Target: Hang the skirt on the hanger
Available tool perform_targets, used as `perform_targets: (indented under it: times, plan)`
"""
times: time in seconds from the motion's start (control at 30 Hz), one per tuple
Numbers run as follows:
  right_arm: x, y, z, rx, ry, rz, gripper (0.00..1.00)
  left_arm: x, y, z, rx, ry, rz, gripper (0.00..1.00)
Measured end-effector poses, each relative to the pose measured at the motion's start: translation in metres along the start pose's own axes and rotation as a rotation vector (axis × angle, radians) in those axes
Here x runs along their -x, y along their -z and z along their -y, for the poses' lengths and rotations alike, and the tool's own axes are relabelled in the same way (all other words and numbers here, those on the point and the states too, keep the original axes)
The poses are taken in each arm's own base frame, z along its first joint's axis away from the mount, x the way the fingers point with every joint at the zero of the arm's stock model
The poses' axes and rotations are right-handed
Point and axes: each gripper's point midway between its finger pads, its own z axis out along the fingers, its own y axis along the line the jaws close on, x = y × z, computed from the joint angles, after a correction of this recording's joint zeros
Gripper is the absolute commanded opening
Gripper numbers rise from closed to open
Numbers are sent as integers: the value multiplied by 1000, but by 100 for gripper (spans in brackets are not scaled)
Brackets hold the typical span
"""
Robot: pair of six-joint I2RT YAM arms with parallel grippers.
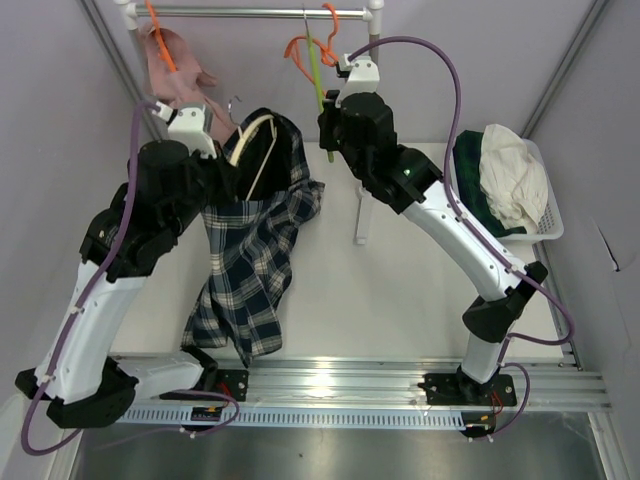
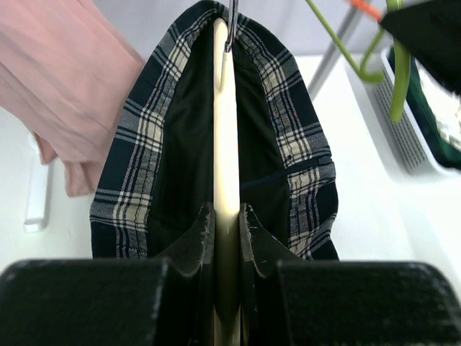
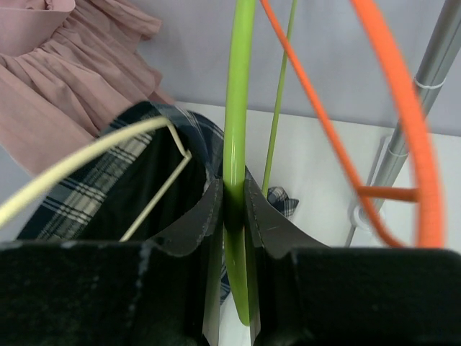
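The dark plaid skirt (image 1: 255,260) hangs from a cream hanger (image 1: 255,150), its waistband stretched over the hanger's arms, its hem trailing on the table. My left gripper (image 2: 227,220) is shut on the cream hanger (image 2: 225,122), with the skirt (image 2: 137,166) draped round it on both sides. My right gripper (image 3: 232,198) is shut on a green hanger (image 3: 238,108) that hangs from the rail (image 1: 260,12). In the top view the right gripper (image 1: 330,130) is just right of the skirt's waistband, and the green hanger (image 1: 316,70) runs up from it.
A pink garment (image 1: 175,65) hangs on an orange hanger at the rail's left. Another orange hanger (image 1: 300,45) hangs beside the green one. A white basket (image 1: 545,215) with white and green clothes stands at the right. A rack post (image 1: 362,215) stands mid-table.
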Motion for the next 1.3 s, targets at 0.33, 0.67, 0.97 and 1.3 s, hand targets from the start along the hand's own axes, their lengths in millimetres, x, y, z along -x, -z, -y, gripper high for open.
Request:
perform_targets:
  times: [0.33,0.67,0.97,1.3]
  plan:
    - [1,-3,11,14,-10,-17,0,59,-27,-20,92,52,72,0]
    - [0,-5,11,43,-19,-29,0,117,-66,-55,116,107,159,0]
    - [1,-6,9,67,-23,-32,0,120,-119,-76,19,126,146,0]
    - [0,-13,5,84,-32,-29,0,123,-153,-82,-62,216,164,0]
